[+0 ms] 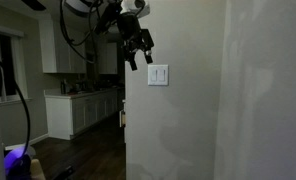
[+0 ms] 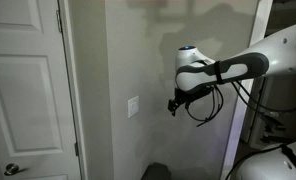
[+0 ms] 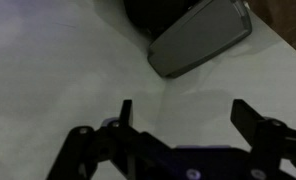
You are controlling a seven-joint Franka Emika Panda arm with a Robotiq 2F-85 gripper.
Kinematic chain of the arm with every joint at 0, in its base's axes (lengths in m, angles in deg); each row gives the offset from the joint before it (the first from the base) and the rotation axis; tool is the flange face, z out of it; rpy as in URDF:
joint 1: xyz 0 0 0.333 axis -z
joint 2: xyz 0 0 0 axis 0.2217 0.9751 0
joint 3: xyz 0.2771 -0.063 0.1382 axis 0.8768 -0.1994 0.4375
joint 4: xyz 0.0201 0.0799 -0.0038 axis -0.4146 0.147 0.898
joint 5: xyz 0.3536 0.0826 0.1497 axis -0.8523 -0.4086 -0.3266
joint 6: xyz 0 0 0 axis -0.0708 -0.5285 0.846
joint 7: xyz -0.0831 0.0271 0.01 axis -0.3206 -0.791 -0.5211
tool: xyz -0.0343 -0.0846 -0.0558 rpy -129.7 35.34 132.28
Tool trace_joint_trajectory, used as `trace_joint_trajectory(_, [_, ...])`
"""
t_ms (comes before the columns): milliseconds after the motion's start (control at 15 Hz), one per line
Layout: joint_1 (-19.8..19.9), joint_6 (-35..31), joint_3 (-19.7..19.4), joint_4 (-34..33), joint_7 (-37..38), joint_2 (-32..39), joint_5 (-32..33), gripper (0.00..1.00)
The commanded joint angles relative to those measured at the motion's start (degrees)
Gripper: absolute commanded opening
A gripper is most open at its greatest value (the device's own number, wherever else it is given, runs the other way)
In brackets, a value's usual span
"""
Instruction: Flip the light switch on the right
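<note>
Dim pale wall (image 1: 188, 110) facing gripper (image 3: 183, 112), jaws spread wide and empty, hovering near but clear of light switch (image 1: 163, 75) on white plate (image 3: 201, 38) just ahead, likely lined up for a forward push.

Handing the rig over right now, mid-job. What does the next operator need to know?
Gripper: open and empty, with the fingers spread in the wrist view.
In an exterior view it hangs above and beside the wall plate, clear of the wall.
Light switch: right-hand part of the plate. It is too dim to tell the rocker's position.
Done: no contact with the plate yet.
Left: probably line a fingertip up with the right-hand rocker, press, then back off.
</note>
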Motion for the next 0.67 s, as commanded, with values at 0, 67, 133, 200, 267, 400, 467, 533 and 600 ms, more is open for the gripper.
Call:
trace_joint_trajectory(0, [-0.81, 0.19, -0.66, -0.11, 0.43, 0.08, 0.52, 1.00])
trace_joint_trajectory(67, [-0.81, 0.19, -0.66, -0.11, 0.43, 0.08, 0.52, 1.00])
trace_joint_trajectory(133, [-0.81, 0.19, -0.66, -0.11, 0.43, 0.08, 0.52, 1.00])
trace_joint_trajectory(200, [-0.81, 0.19, -0.66, -0.11, 0.43, 0.08, 0.52, 1.00])
trace_joint_trajectory(267, [-0.81, 0.19, -0.66, -0.11, 0.43, 0.08, 0.52, 1.00])
trace_joint_trajectory(400, [-0.81, 0.19, -0.66, -0.11, 0.43, 0.08, 0.52, 1.00])
trace_joint_trajectory(467, [-0.81, 0.19, -0.66, -0.10, 0.43, 0.08, 0.52, 1.00])
trace_joint_trajectory(533, [-0.99, 0.02, -0.65, -0.93, -0.07, 1.56, 0.58, 1.00])
trace_joint_trajectory(600, [-0.82, -1.46, -0.11, -2.72, 0.09, 4.90, 1.29, 1.00])
